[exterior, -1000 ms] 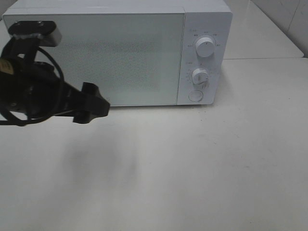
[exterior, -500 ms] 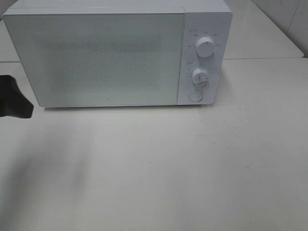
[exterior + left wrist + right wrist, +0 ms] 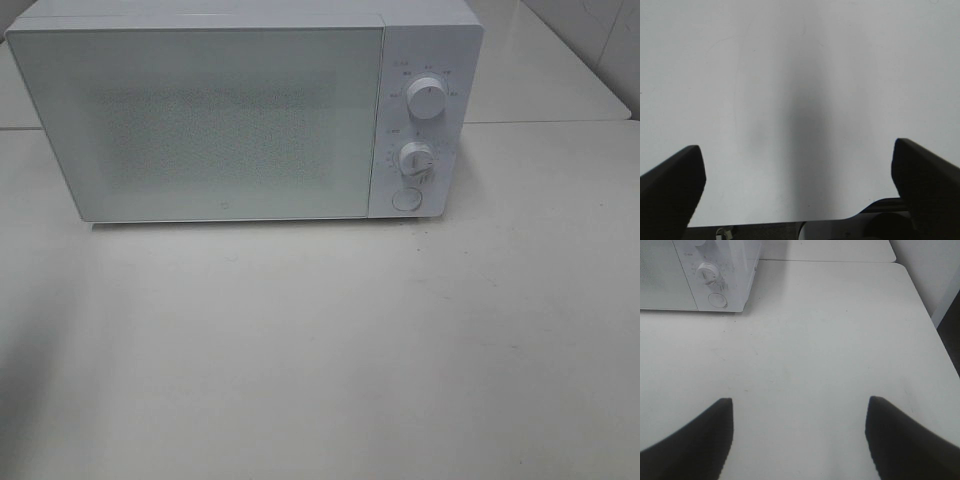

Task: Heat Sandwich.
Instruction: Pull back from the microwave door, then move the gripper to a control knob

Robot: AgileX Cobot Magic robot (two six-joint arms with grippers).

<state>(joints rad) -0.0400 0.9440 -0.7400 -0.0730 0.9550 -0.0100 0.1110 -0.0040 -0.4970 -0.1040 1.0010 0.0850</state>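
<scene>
The sandwich is out of view in every frame. A white microwave [image 3: 240, 110] stands at the back of the table with its door shut; its corner with a dial shows in the right wrist view as microwave [image 3: 715, 275]. Neither arm appears in the exterior high view. My left gripper [image 3: 797, 187] is open over bare white surface, with nothing between its dark fingers [image 3: 670, 190]. My right gripper [image 3: 797, 440] also stands open over the table, empty, some way in front of the microwave's control panel.
The microwave has two white dials [image 3: 427, 98] and a round button [image 3: 406, 199] on its right panel. The white table [image 3: 330, 350] spreads in front of it. The table's right edge [image 3: 935, 340] drops off to dark floor in the right wrist view.
The left arm, in front of the microwave door a second ago, has drawn back to the left and left the exterior high view. The microwave has not moved.
</scene>
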